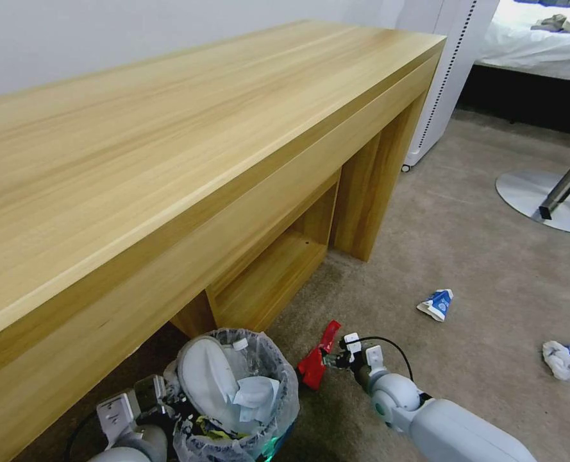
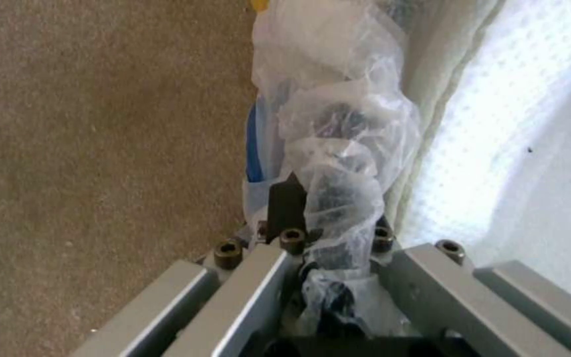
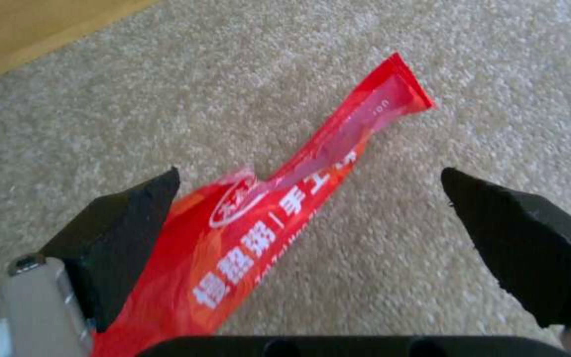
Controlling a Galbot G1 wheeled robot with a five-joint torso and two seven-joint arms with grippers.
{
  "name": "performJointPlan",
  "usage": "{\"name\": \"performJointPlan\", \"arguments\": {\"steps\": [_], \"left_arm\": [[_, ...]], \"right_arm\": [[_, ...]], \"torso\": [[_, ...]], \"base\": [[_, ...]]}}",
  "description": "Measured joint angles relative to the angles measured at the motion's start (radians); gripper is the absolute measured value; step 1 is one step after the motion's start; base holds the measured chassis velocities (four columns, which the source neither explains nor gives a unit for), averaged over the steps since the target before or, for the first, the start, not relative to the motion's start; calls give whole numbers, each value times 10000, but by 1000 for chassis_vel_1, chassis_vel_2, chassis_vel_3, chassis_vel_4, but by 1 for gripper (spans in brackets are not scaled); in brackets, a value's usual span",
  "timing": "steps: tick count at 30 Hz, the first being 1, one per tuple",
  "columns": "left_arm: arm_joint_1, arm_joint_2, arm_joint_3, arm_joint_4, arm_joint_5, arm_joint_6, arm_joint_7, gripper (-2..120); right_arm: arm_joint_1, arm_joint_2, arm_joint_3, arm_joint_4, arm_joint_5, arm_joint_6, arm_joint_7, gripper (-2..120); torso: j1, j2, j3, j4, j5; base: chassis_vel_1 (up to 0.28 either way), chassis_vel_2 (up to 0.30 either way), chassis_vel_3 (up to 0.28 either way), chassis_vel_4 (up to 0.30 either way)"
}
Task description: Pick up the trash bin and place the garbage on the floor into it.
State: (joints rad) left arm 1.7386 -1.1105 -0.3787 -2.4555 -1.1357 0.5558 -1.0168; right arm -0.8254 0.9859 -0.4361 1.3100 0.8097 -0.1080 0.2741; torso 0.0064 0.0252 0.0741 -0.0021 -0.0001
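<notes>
Right gripper (image 3: pixel 309 198) is sitting low over the floor (image 1: pixel 490 256) with its jaws spread wide — the red wrapper (image 3: pixel 279 218) is lying between the two black fingers (image 3: pixel 127 233), one edge touching or just beside one finger, the other finger well apart from it. Nothing is being clamped by the right gripper. In the head view the right gripper (image 1: pixel 331 359) is reaching in from the lower right, its tip right at the red wrapper (image 1: pixel 318 363), which is lying on the beige carpet just beside the trash bin (image 1: pixel 278 410).

Left gripper (image 2: pixel 328 233) is pinching the bin's rim — crinkled clear plastic bag (image 2: pixel 338 163) is bunching between its closed fingers, with a blue strip of the bin wall showing next to it. In the head view the left gripper (image 1: pixel 163 401) is sitting at the bin's left side at the bottom edge. Bin is holding a white slipper (image 1: pixel 208 372), a small clear bottle (image 1: pixel 243 359) and crumpled white paper (image 1: pixel 256 394).

Farther out on the carpet, a blue-white carton (image 1: pixel 437 304) is lying to the right, and a crumpled white wad (image 1: pixel 559 358) near the right edge. A long wooden desk (image 1: pixel 169 160) is standing behind the bin; a chair's round metal base (image 1: pixel 522 192) is sitting at the far right.
</notes>
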Motion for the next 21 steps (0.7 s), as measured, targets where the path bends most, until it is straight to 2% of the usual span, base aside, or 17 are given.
{"name": "performJointPlan", "arguments": {"steps": [12, 21], "left_arm": [[-25, 18, 125, 146, 55, 4, -12, 0], [16, -55, 315, 255, 287, 10, -8, 0]], "right_arm": [[404, 790, -558, -962, -380, 148, -12, 100], [445, 1036, -866, -1256, -592, 157, 64, 100]], "torso": [[0, 0, 0, 0, 0], [0, 0, 1, 0, 1]], "base": [[0, 0, 0, 0], [0, 0, 0, 0]]}}
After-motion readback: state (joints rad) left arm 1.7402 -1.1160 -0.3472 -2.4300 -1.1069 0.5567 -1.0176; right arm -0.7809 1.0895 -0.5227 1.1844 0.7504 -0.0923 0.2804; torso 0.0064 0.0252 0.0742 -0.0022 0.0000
